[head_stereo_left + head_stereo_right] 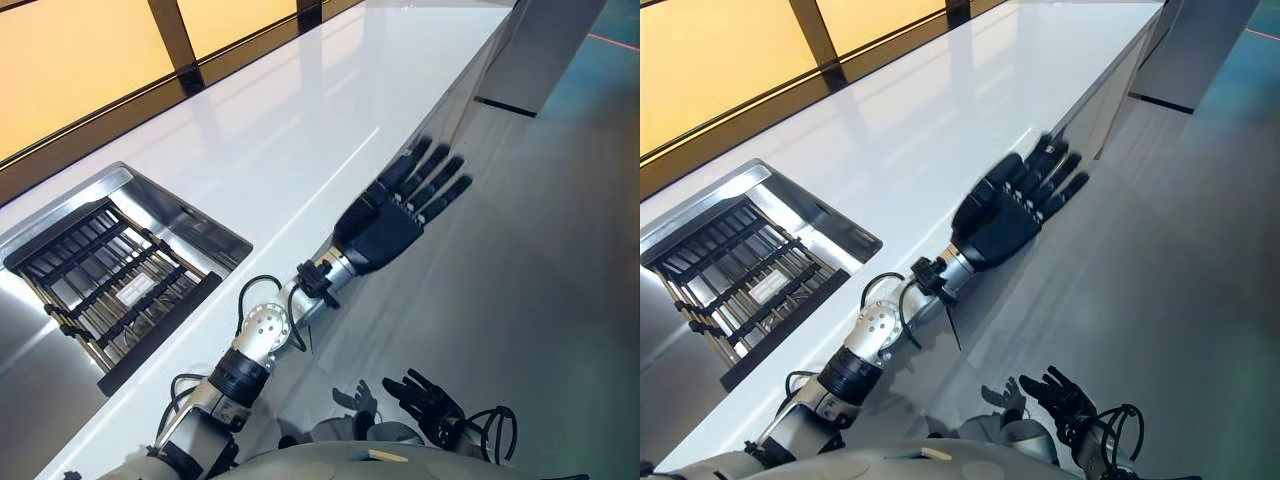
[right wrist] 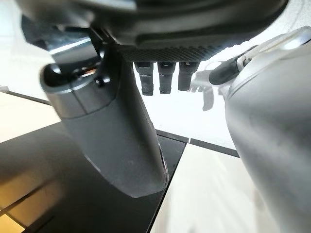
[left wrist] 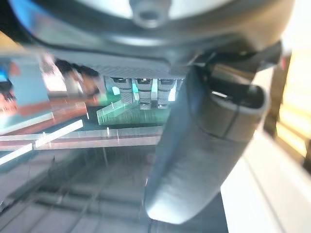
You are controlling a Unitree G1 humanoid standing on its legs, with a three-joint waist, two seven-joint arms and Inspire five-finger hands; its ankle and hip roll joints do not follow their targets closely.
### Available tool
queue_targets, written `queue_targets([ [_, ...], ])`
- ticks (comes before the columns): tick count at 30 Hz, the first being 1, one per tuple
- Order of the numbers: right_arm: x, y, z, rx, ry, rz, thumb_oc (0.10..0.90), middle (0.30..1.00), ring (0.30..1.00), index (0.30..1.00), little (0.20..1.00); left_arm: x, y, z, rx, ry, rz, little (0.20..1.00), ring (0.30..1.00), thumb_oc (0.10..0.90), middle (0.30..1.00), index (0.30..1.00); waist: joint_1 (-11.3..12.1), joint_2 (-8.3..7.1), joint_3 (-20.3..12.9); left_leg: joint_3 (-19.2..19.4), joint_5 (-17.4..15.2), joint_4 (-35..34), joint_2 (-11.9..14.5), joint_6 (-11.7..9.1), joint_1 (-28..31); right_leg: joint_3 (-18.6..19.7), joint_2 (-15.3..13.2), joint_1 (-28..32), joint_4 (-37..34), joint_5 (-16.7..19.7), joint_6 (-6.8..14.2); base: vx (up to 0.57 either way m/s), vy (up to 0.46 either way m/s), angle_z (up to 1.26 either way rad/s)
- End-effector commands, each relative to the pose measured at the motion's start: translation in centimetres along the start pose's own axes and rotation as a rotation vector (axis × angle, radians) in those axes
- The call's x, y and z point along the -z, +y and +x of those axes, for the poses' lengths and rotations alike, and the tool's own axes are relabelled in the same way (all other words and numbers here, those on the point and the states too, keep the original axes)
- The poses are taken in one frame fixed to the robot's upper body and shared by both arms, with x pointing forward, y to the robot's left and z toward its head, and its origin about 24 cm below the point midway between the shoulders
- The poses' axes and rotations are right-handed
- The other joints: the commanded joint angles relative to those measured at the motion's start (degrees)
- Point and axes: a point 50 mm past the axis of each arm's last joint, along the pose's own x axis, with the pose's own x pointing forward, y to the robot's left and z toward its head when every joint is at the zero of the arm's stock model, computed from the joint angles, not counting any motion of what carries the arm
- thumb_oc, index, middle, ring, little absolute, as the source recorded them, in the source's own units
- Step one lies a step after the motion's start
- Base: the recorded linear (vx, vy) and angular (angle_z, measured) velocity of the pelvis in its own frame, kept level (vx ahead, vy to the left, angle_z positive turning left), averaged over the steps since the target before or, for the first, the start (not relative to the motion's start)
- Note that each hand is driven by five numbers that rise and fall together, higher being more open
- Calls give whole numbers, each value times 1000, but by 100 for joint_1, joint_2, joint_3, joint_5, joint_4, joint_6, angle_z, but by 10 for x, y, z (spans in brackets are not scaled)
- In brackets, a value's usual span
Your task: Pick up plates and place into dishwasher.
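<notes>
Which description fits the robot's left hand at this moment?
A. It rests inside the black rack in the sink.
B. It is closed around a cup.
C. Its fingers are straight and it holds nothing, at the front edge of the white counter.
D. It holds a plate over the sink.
C: the left hand is stretched out with straight fingers and nothing in it at the edge of the white counter, away from the black rack.

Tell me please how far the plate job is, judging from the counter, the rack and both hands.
No plate lies on the white counter, and the dark rack in the steel sink holds none. That fits plates already put away or none brought yet. The left hand reaches out past the counter edge, fingers straight, holding nothing. The right hand hangs low, relaxed, holding nothing. What is left cannot be judged.
</notes>
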Motion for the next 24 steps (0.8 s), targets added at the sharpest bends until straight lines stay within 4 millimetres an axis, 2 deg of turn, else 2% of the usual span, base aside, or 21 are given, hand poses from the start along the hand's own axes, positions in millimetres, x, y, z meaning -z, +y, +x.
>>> queue_targets([
  [1, -17, 0, 2, -21, -74, -6, 800, 900, 900, 900, 900, 25, 4, 17, 41, 27, -46, 900, 900, 800, 900, 900, -47, 73, -42, 220, -538, 10, -247, 303, -84, -11, 424, -234, 486, -290, 77, 0, 0, 0],
  [3, -16, -1, 2, -23, -75, -6, 800, 900, 900, 900, 900, 23, 24, 9, -55, -9, -42, 900, 900, 800, 900, 900, -45, 64, -45, 241, -543, 10, -246, 310, -91, 4, 429, -247, 482, -283, 82, 0, 0, 0],
  [6, -15, -1, 1, -25, -74, -2, 800, 900, 900, 900, 900, 19, 42, 0, -141, -57, -8, 900, 900, 800, 900, 900, -31, 46, -40, 258, -542, 10, -241, 309, -103, 11, 438, -263, 482, -279, 87, -3, -9, -2],
  [10, -12, 2, 1, -29, -69, 8, 800, 900, 900, 900, 900, 10, 83, -32, -347, -135, 118, 900, 900, 800, 900, 900, 24, -13, -27, 295, -526, 16, -227, 309, -146, -2, 453, -306, 489, -262, 102, -13, -37, -7],
  [12, -12, 3, 1, -31, -68, 10, 800, 900, 900, 900, 900, 7, 95, -43, -422, -159, 146, 900, 900, 800, 900, 900, 47, -36, -12, 306, -517, 23, -218, 312, -161, -14, 455, -319, 491, -249, 107, -15, -35, -1],
  [14, -10, 4, 0, -33, -66, 16, 800, 900, 900, 900, 900, 0, 110, -62, -510, -163, 234, 900, 900, 800, 900, 900, 94, -72, 12, 308, -514, 34, -211, 312, -173, -47, 461, -314, 481, -238, 112, -7, -35, -4],
  [17, -9, 3, 0, -32, -59, 9, 800, 900, 900, 900, 900, -6, 122, -80, -611, -138, 339, 900, 900, 800, 900, 900, 139, -90, 28, 323, -502, 36, -199, 304, -176, -97, 461, -303, 463, -221, 123, 0, -7, -2],
  [21, -10, 0, 0, -32, -57, 5, 800, 900, 900, 900, 900, -16, 139, -117, -764, 51, 618, 900, 900, 800, 900, 900, 230, -86, 54, 291, -464, 29, -190, 280, -200, -171, 464, -300, 405, -201, 119, 0, 2, 1],
  [23, -11, -1, -1, -35, -55, -8, 800, 900, 900, 900, 900, -21, 148, -140, -860, 119, 689, 900, 900, 800, 900, 900, 258, -58, 63, 260, -440, 23, -198, 264, -214, -200, 467, -302, 386, -211, 110, 1, 22, 7],
  [24, -12, -2, -1, -34, -53, -21, 800, 900, 900, 900, 900, -25, 153, -159, -931, 166, 739, 900, 900, 800, 900, 900, 283, -26, 67, 232, -429, 18, -204, 255, -220, -239, 464, -297, 378, -232, 101, 1, 35, 6],
])
